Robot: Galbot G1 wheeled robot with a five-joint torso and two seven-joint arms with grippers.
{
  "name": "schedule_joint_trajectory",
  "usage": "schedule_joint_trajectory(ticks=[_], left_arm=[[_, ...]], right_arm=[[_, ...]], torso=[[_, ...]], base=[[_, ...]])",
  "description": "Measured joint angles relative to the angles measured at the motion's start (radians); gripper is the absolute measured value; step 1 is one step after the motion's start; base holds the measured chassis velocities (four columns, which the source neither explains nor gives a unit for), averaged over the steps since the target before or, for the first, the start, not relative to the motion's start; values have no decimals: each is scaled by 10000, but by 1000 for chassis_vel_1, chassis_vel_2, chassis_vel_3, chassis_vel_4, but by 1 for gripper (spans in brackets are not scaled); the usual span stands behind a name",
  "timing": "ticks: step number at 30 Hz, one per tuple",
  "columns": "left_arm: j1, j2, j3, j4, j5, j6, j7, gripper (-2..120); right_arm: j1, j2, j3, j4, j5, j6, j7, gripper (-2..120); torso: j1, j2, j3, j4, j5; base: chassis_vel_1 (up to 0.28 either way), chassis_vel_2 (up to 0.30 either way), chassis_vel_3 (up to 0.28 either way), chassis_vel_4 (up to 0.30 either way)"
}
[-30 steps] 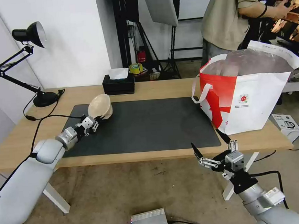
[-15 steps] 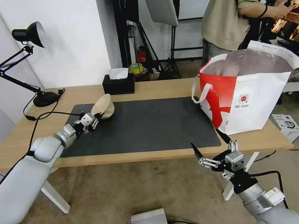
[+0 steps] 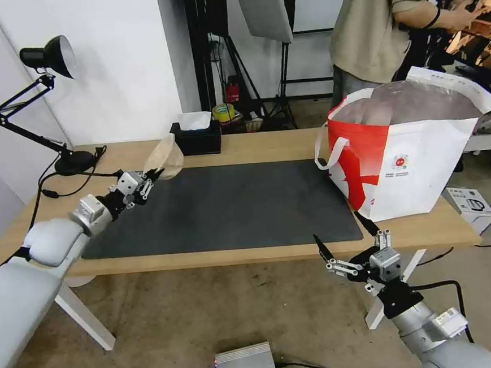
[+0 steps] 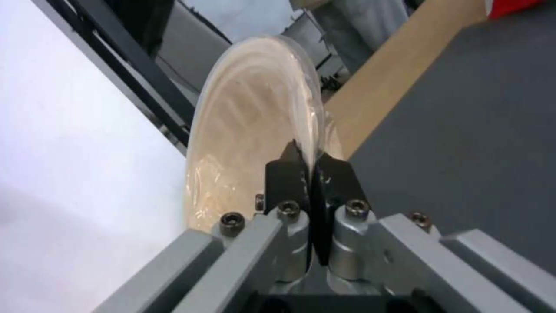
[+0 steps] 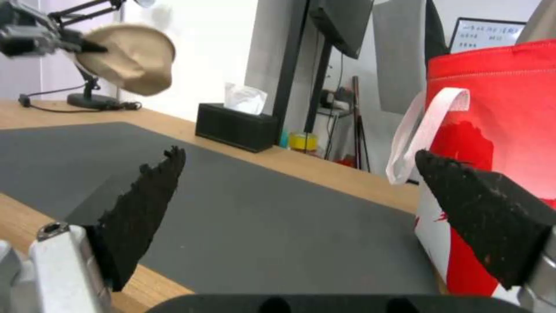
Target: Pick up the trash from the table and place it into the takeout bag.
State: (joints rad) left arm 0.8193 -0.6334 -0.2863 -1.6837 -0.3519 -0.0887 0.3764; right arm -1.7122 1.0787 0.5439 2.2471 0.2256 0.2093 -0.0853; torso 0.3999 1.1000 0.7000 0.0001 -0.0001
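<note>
One bowl (image 3: 164, 158) pinched by its rim in my left gripper (image 3: 150, 177), upper left above mat (image 3: 230, 208); right gripper (image 3: 346, 235) wide apart, lower right, near bag (image 3: 425, 158).

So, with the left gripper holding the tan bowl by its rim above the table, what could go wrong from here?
1. The left gripper pinches only the thin rim of the tan paper bowl, so the tilted bowl may slip or the rim may bend.
2. The takeout bag stands at the far end of the table; a long carry may shake the bowl loose.
</note>
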Motion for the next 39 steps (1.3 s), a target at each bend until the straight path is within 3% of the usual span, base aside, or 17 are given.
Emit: schedule_joint_trajectory(ticks=[8, 16, 28, 37, 39], left_arm=[[273, 1225, -548, -1456, -910, 258, -189, 0], [-101, 1882, -600, -2504, -1499, 453, -457, 0], [642, 2207, -1601, -3554, -1820, 509, -1079, 0], [651, 2257, -1434, -3713, -1927, 471, -1486, 0], [238, 2106, -897, -3573, -1880, 455, -1567, 0]], right_arm=[[0, -1, 0, 0, 0, 0, 0, 100], [0, 0, 0, 0, 1, 0, 0, 100], [0, 0, 0, 0, 0, 0, 0, 100], [0, 0, 1, 0, 0, 0, 0, 100], [0, 0, 0, 0, 0, 0, 0, 100]], torso=[[0, 0, 0, 0, 0], [1, 0, -1, -1, 2], [0, 1, -1, -1, 0], [0, 0, -1, 0, 2], [-1, 0, -1, 1, 1]], base=[[0, 0, 0, 0], [0, 0, 0, 0], [0, 0, 0, 0], [0, 0, 0, 0], [0, 0, 0, 0]])
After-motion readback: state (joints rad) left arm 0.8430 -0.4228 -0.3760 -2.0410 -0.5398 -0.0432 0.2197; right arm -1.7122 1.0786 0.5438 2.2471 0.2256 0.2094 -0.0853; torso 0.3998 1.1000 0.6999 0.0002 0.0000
